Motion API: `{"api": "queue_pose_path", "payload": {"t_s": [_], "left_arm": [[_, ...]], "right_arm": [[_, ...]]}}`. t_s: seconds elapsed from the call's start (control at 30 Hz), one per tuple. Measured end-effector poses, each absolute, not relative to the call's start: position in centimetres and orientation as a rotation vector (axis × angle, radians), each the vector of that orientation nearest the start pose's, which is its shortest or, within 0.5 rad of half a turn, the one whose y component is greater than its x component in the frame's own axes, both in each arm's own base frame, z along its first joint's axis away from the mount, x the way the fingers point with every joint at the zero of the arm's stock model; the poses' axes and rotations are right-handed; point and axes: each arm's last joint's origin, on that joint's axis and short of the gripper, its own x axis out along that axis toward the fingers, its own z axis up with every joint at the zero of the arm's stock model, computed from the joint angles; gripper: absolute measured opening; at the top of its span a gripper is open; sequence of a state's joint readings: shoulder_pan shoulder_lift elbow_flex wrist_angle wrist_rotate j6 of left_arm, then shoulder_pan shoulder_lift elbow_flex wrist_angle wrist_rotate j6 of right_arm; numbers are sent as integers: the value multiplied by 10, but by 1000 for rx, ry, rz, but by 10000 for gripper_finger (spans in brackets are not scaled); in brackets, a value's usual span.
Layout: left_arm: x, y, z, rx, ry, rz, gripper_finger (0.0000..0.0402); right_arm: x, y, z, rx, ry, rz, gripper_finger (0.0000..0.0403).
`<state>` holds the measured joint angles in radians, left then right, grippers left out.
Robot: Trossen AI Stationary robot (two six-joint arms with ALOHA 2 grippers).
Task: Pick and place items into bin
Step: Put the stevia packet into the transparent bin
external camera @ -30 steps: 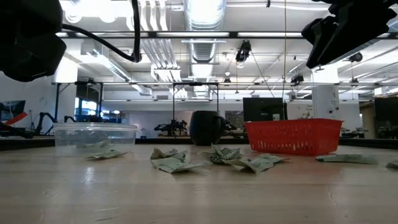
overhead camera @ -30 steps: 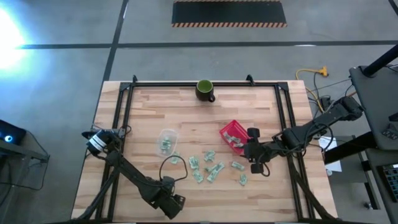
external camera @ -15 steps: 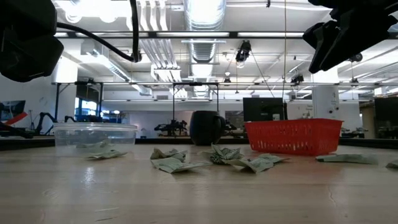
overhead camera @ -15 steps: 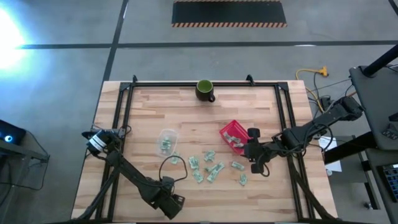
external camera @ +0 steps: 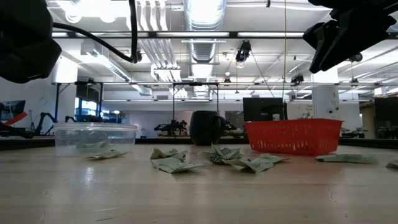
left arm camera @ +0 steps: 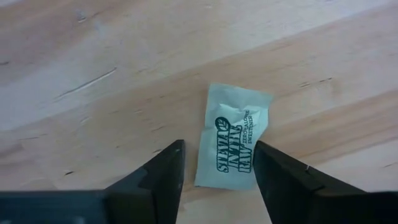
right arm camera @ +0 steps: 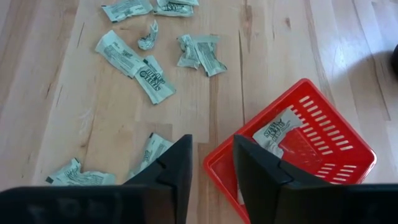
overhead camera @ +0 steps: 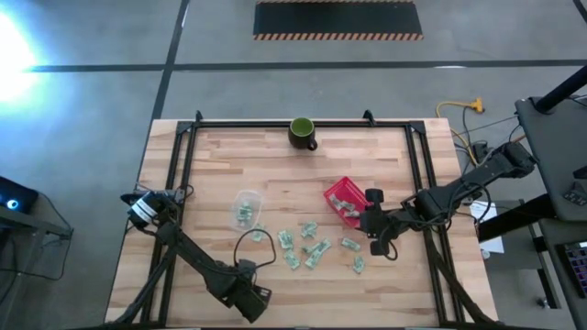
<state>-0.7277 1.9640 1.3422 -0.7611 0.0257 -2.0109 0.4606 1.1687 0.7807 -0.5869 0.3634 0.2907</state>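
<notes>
Judging by how things lie, the job is barely begun: the small red slatted plastic basket (overhead camera: 343, 199) holds at least one pale green-and-white wrapped packet (right arm camera: 277, 132), and the rectangular clear plastic tub (overhead camera: 245, 207) to its left has a few more inside, while roughly a dozen loose packets (overhead camera: 307, 246) are scattered over the pale wooden table (overhead camera: 220, 156) between and in front of the two containers. The right gripper (right arm camera: 211, 163) hangs above the basket's near rim with its fingers parted a little and nothing between them. The left gripper (left arm camera: 217, 163) sits low at the table's front edge, its fingers apart on either side of a single packet (left arm camera: 232, 135) lying flat on the wood, not yet pinched. A dark green mug (overhead camera: 301, 132) stands at the far edge, untouched.
</notes>
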Motion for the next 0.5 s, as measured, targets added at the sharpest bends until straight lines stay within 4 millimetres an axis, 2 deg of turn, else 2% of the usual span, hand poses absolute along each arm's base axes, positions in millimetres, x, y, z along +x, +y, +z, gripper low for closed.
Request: {"api": "queue_pose_path", "payload": {"t_s": [0.5], "left_arm": [[276, -247, 157, -1128, 1324, 841, 104]], "right_arm": [[201, 88, 231, -118, 891, -41, 95]]}}
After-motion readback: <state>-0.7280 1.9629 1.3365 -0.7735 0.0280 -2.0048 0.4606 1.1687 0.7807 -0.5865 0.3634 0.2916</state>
